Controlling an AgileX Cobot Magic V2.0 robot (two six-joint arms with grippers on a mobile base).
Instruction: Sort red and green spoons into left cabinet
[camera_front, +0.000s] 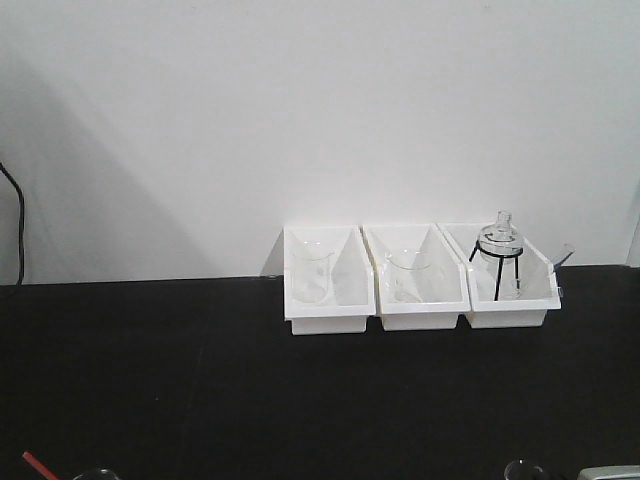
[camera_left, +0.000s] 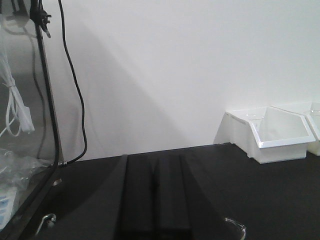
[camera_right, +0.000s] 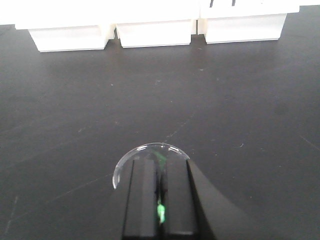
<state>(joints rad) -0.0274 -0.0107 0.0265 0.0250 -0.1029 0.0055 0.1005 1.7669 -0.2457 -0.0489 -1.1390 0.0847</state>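
Left gripper (camera_left: 155, 210): fingers pressed together, nothing between them, well above table (camera_left: 260, 200). Red spoon (camera_front: 36, 466): only front view catches it, tip poking in at bottom-left corner, untouched afaict. Bins (camera_front: 420, 290) at back, just glassware in them. Right gripper (camera_right: 160, 200): clamped on green spoon (camera_right: 160, 214), sliver of green between fingers, right above beaker (camera_right: 150, 151) rim; only right wrist view shows that. Cabinet is the left bin, so nothing sorted yet imo. One spoon in hand, both left to deliver.
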